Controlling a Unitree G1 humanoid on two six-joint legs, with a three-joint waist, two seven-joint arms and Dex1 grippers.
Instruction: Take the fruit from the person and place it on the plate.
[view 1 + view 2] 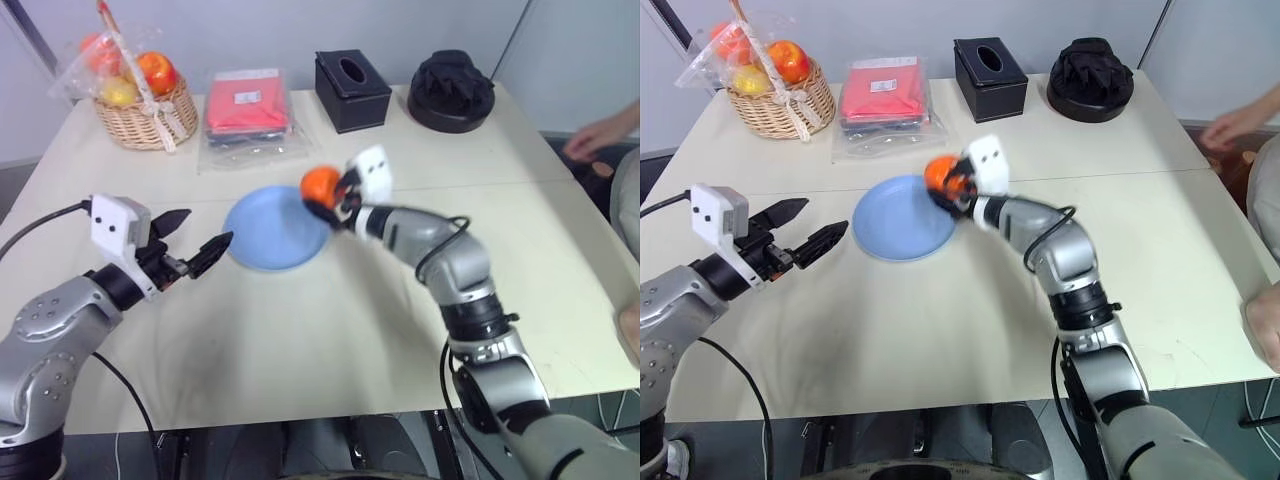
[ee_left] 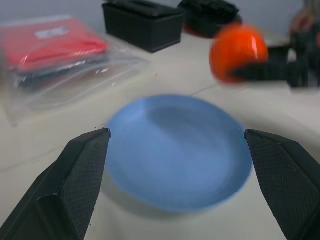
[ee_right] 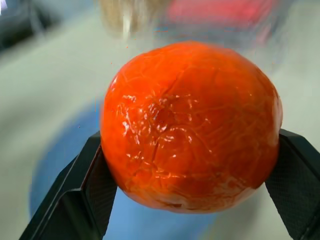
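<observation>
Nearest you, the left gripper (image 1: 195,243) hovers well above the table (image 1: 300,330) with its two black fingers spread wide and nothing between them, pointing at the near-left rim of the plate (image 1: 262,235). Past it, the right gripper (image 1: 328,197) has its fingers closed against the two sides of the fruit (image 1: 320,185), which hangs above the plate's right edge, clear of the surface. In the right wrist view the fruit (image 3: 190,127) looks glossy, with a fine crinkled sheen as if wrapped in film. You should judge it light and fairly firm but slick, so a grip across its widest part, as you have now, is the safe hold. Being round, it may roll once freed, so lower it toward the plate's middle before you let go. Farther back sit a bagged red item (image 1: 247,100), a wicker basket (image 1: 150,122), a black tissue box (image 1: 352,90) and a black bumpy object (image 1: 450,92). The person's hand (image 1: 595,138) rests at the far right.
</observation>
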